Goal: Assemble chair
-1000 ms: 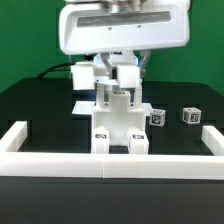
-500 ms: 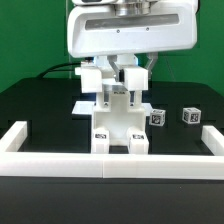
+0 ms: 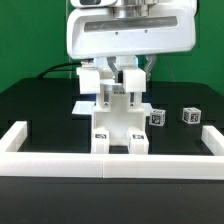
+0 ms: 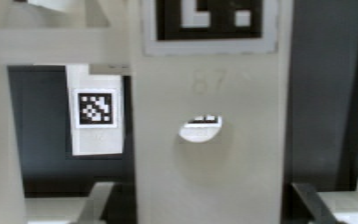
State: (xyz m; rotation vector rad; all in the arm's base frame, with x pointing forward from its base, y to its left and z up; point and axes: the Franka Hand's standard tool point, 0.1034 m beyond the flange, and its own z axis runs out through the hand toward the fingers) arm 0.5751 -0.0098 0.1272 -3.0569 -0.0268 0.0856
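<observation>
The partly built white chair (image 3: pixel 120 128) stands upright on the black table, right behind the front border rail, with small tags on its two lower feet. My gripper (image 3: pixel 118 97) comes down from above and is shut on a separate white part, held above the chair. In the wrist view that part (image 4: pixel 202 100) fills the middle, with a black-and-white tag (image 4: pixel 206 20) on it and a round hole (image 4: pixel 199 130) lower down. A finger (image 4: pixel 101 202) stands on either side of the part. My gripper (image 4: pixel 202 205) holds it in the middle of the picture.
Two small tagged white blocks (image 3: pixel 157 117) (image 3: pixel 190 115) lie on the table at the exterior view's right of the chair. The marker board (image 3: pixel 84 106) lies flat behind the chair on the left. The low white border rail (image 3: pixel 110 166) runs along the front, with side walls at both ends.
The hand's body has shifted slightly toward the exterior view's right. The grip on the white part is unchanged and the chair has not moved.
</observation>
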